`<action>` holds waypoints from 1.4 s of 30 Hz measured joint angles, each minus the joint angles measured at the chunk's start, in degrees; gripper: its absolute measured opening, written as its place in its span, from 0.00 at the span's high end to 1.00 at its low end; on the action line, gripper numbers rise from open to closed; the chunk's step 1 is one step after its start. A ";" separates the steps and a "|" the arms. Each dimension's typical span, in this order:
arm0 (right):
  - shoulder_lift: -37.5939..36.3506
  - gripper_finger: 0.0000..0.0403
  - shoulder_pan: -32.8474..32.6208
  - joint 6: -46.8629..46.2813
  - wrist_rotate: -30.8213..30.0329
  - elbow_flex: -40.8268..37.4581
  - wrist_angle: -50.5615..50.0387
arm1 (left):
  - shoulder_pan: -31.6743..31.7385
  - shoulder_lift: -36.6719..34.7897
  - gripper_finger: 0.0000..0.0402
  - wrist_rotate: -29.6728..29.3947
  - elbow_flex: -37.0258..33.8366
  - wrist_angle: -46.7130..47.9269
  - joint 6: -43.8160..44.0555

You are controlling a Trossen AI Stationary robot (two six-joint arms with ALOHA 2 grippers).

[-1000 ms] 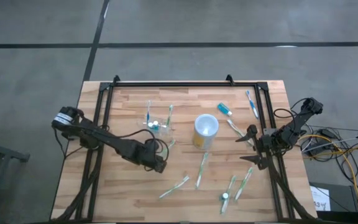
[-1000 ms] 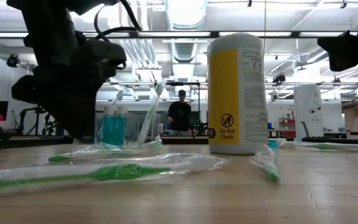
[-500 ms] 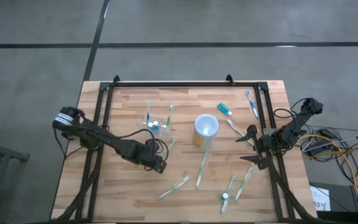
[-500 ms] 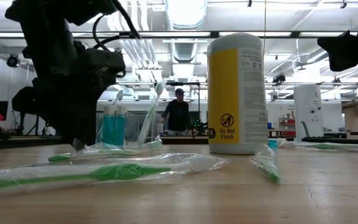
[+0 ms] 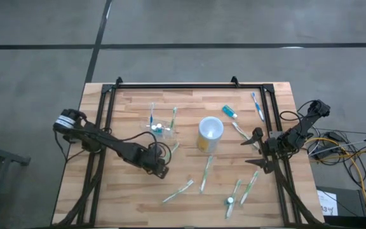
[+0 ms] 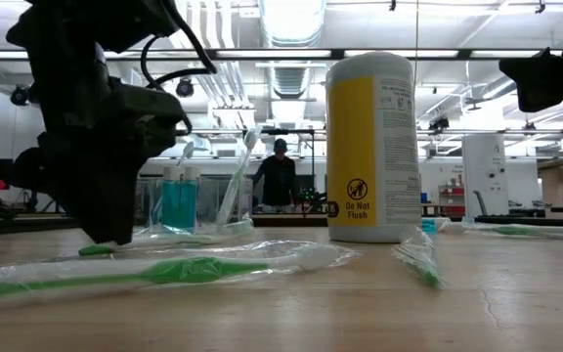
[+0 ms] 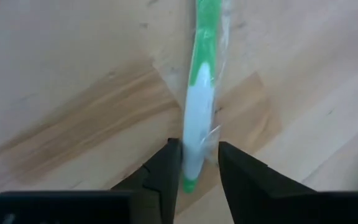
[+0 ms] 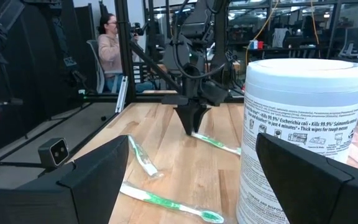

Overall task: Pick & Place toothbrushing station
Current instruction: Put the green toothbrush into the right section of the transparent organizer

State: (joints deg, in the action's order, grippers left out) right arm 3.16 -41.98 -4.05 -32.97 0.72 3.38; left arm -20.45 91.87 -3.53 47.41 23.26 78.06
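Observation:
My left gripper [image 7: 199, 149] points steeply down at the table [image 5: 126, 108], open, with its fingertips on either side of the white butt end of a green-and-white wrapped toothbrush [image 7: 201, 81]. In the high view this gripper [image 5: 163, 170] is left of centre and the toothbrush [image 5: 173, 148] runs from it toward the far right. The toothbrushing station [image 5: 159, 129], a clear holder, stands upright on the wood beyond it with brushes and a blue tube inside. My right gripper [image 5: 257, 149] waits open at the table's right edge. My left gripper comes from above, with one finger [image 7: 169, 163] close against the toothbrush's white butt end [image 7: 194, 140] and the other just beside the wrapper. Whether the fingers touch it, I cannot tell. The toothbrush lies flat on the table.
A yellow wipes canister [image 5: 210, 132] stands mid-table, right of the station. Several wrapped toothbrushes [image 5: 205, 175] lie loose across the near and right parts of the table. A blue tube [image 5: 229, 112] lies at the far right. A black frame [image 5: 189, 84] runs along the table's edges.
My left gripper has sunk toward the table and tipped more steeply down, coming over the butt end of the wrapped toothbrush. The toothbrush and the station have stayed where they were.

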 joint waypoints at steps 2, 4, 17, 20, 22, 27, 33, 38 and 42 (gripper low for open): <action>0.00 0.14 -0.02 0.00 0.00 0.01 0.00 | -0.19 -0.11 0.75 1.54 -0.55 -0.21 0.00; 0.00 0.13 -0.02 0.00 0.00 0.01 0.00 | -0.72 -0.15 0.80 2.11 -0.84 0.13 0.00; 0.02 0.13 -0.02 0.00 0.01 0.01 0.00 | -2.94 -0.29 0.98 12.53 -0.87 3.66 0.20; 0.04 0.13 0.00 0.00 0.02 0.01 0.00 | -3.73 -0.33 0.99 14.07 -0.87 4.86 0.35; 0.04 0.14 0.00 0.00 0.01 0.01 0.00 | -4.33 -0.30 0.99 15.52 -0.89 6.11 1.48; 0.07 0.14 -0.01 0.00 0.00 0.01 0.00 | -6.18 -0.27 0.98 19.18 -0.93 7.68 4.06; 0.07 0.13 -0.02 0.00 0.00 0.01 0.00 | -8.59 -0.22 0.99 23.30 -0.96 9.67 10.07; 0.07 0.14 -0.02 0.00 0.01 0.00 0.00 | -9.33 -0.19 0.98 25.11 -0.98 9.63 12.90; 0.07 0.14 -0.02 0.00 0.02 0.01 0.00 | -9.35 -0.15 0.96 25.18 -0.43 9.80 13.25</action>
State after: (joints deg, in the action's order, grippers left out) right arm 3.22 -41.99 -4.05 -32.95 0.73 3.38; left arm -29.80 91.72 21.65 46.99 33.06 91.31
